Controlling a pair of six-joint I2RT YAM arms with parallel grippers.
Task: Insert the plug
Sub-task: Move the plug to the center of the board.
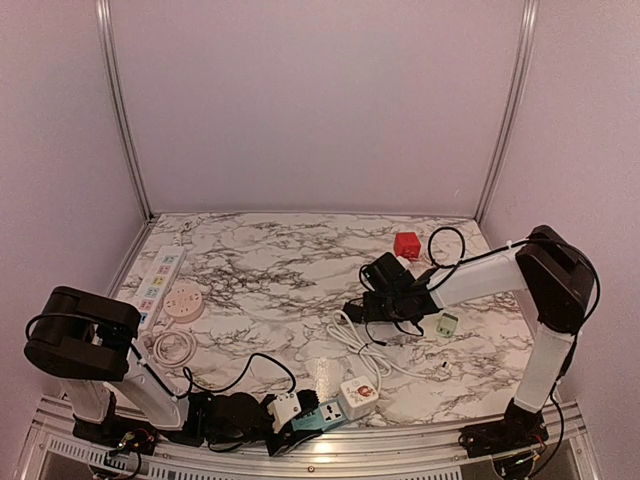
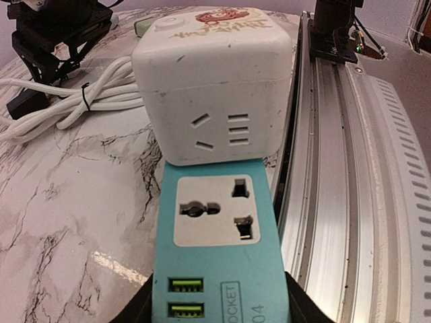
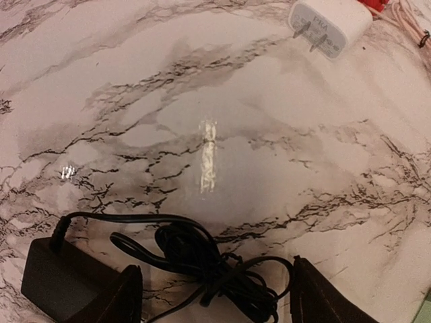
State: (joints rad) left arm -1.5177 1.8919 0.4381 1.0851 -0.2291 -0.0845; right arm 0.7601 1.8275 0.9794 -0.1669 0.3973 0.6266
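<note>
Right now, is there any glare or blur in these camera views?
Right wrist: a bright glare streak on the glossy white marble tabletop, otherwise sharp. Left wrist: a smaller sheen on the marble left of the teal plastic socket adapter. Top external: a glare patch on the marble near the teal adapter.

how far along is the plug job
Done: the left tool grips the teal plastic socket block, its universal outlet empty, right by the white cube socket. In hand: the right tool stands open over the tangled black cable beside the black power adapter, with nothing gripped yet. Left: grasp the plug, carry it across and push it in.
</note>
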